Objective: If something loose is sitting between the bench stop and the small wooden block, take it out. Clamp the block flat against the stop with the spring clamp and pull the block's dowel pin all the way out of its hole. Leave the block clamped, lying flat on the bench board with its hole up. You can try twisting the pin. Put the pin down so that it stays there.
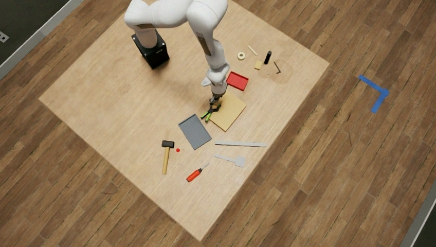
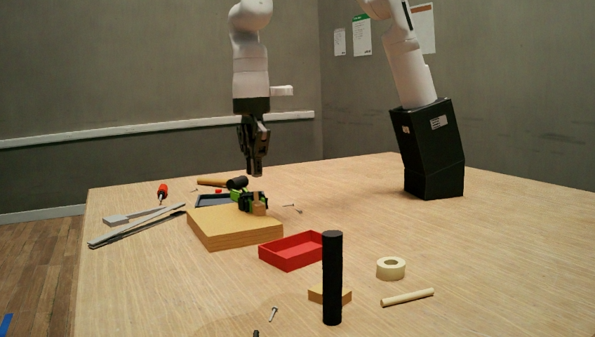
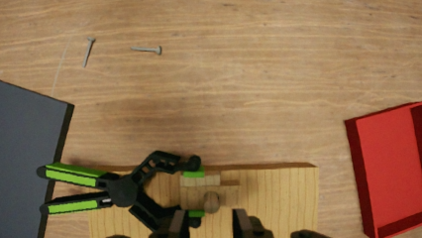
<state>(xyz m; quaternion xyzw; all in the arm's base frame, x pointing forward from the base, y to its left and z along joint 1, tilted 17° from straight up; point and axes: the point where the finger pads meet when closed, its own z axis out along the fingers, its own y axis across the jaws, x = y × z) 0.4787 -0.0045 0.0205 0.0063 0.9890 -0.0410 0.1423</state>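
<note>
Right now, your gripper [image 1: 214, 101] [image 2: 253, 173] [image 3: 210, 220] hangs partly open, holding nothing, above the dowel pin [image 2: 256, 197] [image 3: 212, 202]. The pin stands upright in the wooden block [image 2: 259, 209] [image 3: 230, 194], which the spring clamp [image 1: 211, 110] [image 2: 246, 201] [image 3: 122, 190] spans with the stop [image 3: 202, 179] on the bench board [image 1: 231, 111] [image 2: 234, 225] [image 3: 277, 198]. Farther out lies the red tray [image 1: 237, 81] [image 2: 287, 263] [image 3: 391, 164].

Plain gray walls [image 2: 158, 62] meet at a corner behind the pale wood-grained worktop [image 1: 122, 91] [image 2: 417, 234] [image 3: 277, 99]. A white rail [image 2: 187, 123] runs along one wall; printed sheets [image 2: 361, 35] hang on the other. Blue tape [image 1: 371, 84] [image 2: 5, 325] marks the brown plank floor [image 1: 336, 146] [image 2: 37, 267]. Soft shadows fall across the worktop.
</note>
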